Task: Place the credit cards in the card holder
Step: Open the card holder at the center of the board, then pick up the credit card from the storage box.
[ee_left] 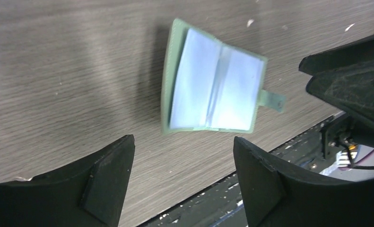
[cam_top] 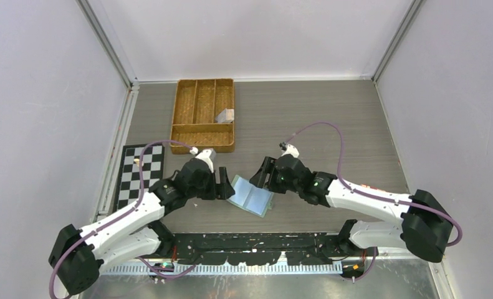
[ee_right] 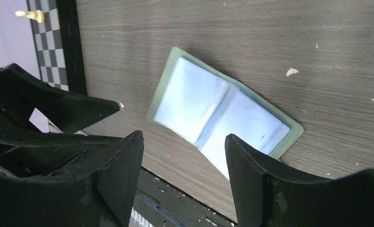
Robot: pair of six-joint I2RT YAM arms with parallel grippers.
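At 9 o'clock on the desk (cam_top: pixel 331 118) lies a chessboard (cam_top: pixel 141 177), which is no part of this job. At 11 o'clock sits a woven tray (cam_top: pixel 203 149). Its right long compartment holds a pale grey flat thing (cam_top: pixel 225 116), likely 1 of the credit cards, though it is too small to be sure. No other card shows anywhere.

The left fingers (ee_left: pixel 104 184) stand wide apart with nothing between them, just at 9 o'clock of the card holder (ee_left: pixel 213 85). The card holder lies spread open at 6 o'clock on the desk, close to the near edge. Its clear pockets face up and its snap tab pokes out at 1 side. Glare on the plastic hides whether any pocket is filled.

The right fingers (ee_right: pixel 256 179) are also wide open and empty, just at 1 o'clock of the holder.

As I judge it, the holder is open and ready but the loading has not visibly begun. At least 1 card has yet to be fetched from the tray and slid into a pocket.
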